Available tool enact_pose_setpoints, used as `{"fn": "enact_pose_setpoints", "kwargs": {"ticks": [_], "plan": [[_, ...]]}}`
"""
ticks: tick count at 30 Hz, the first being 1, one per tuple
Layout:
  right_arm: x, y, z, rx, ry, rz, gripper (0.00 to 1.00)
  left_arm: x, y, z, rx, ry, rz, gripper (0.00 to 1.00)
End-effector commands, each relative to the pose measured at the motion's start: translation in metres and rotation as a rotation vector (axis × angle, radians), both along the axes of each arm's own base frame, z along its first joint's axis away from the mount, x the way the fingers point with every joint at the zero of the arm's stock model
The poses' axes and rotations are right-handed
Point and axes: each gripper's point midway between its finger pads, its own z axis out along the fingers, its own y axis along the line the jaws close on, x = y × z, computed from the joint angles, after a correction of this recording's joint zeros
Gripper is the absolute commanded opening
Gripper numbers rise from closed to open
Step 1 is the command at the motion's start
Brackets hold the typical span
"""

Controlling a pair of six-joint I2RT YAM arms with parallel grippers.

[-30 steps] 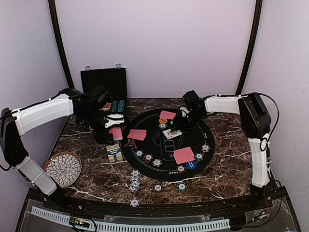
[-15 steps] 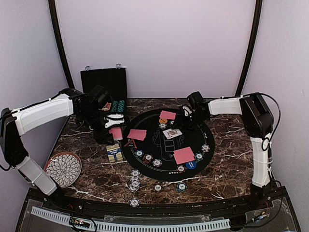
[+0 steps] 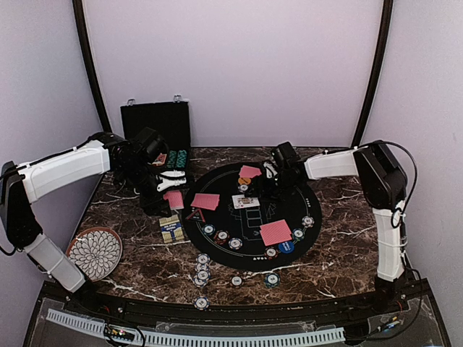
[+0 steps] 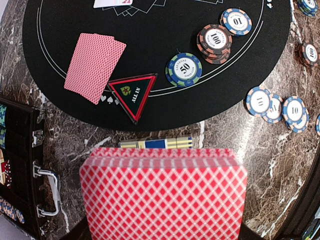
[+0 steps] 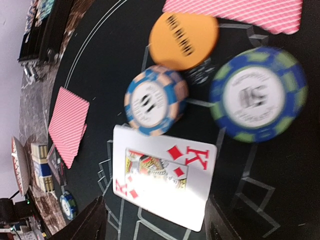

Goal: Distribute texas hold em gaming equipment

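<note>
black mat (image 3: 289, 199) on marble; left claw (image 3: 168, 189) clamps card deck (image 4: 164, 192); right claw (image 3: 266, 182) apart over king card (image 5: 162, 177)

King card (image 5: 162, 182) on mat (image 3: 217, 217), chips (image 5: 156, 100) just behind, triangle marker (image 4: 132, 92) left

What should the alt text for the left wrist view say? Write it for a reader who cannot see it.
A deck of red-backed cards, held in the left gripper, fills the bottom of the view. Beyond it on the round black mat lie a small pile of red-backed cards, a triangular ALL IN marker and stacked poker chips, with more chips on the marble.
</note>
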Motion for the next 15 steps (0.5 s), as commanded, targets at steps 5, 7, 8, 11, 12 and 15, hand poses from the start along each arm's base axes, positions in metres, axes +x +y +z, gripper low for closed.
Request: {"fn": "enact_pose_setpoints", "kwargs": {"ticks": [5, 7, 8, 11, 12, 15], "plan": [[-0.018, 0.010, -0.005, -0.032, 0.084, 0.021, 0.66, -0.008, 0.005, 0.015, -0.016, -0.024, -0.011, 0.00], [-0.011, 0.011, 0.002, -0.021, 0.070, 0.016, 0.64, -0.008, 0.005, 0.016, -0.017, -0.025, -0.011, 0.00], [-0.009, 0.013, 0.005, -0.015, 0.065, 0.016, 0.63, -0.008, 0.005, 0.016, -0.017, -0.026, -0.011, 0.00], [-0.004, 0.018, 0.003, -0.011, 0.075, 0.024, 0.61, -0.007, 0.004, 0.016, -0.018, -0.029, -0.010, 0.00], [-0.004, 0.019, 0.000, -0.011, 0.082, 0.027, 0.61, -0.007, 0.004, 0.017, -0.018, -0.030, -0.010, 0.00], [-0.002, 0.025, -0.005, 0.009, 0.099, 0.036, 0.60, -0.007, 0.004, 0.017, -0.018, -0.029, -0.011, 0.00]]}}
